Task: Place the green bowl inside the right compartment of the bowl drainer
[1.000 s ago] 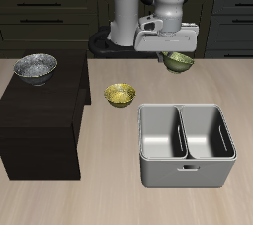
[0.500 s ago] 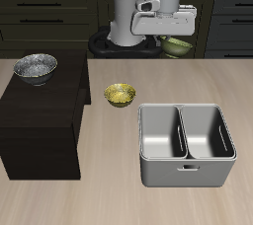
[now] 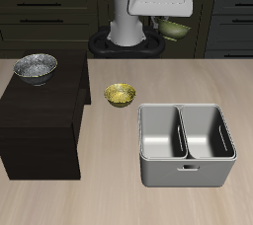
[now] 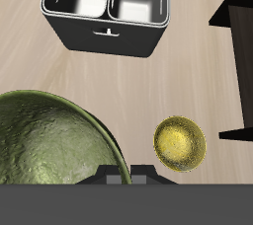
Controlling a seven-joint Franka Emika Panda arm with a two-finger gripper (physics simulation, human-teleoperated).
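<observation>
The green bowl (image 3: 176,29) hangs high above the back of the table, held under my gripper (image 3: 173,20), which is shut on its rim. In the wrist view the green bowl (image 4: 49,140) fills the near field, its olive surface faintly patterned; the fingertips show beside its rim. The bowl drainer (image 3: 186,145), a grey metal tub with two wells, stands near the table's front edge, well below and in front of the bowl. Its right compartment (image 3: 160,134) holds nothing. From the wrist the bowl drainer (image 4: 107,12) shows far below.
A yellow bowl (image 3: 120,95) sits on the table just behind the drainer; it also shows in the wrist view as a yellow bowl (image 4: 181,144). A silver speckled bowl (image 3: 35,67) rests on a dark cabinet (image 3: 40,120) at the table's side.
My gripper has risen steadily with the green bowl, lifting it from just above the table's back to well above it.
</observation>
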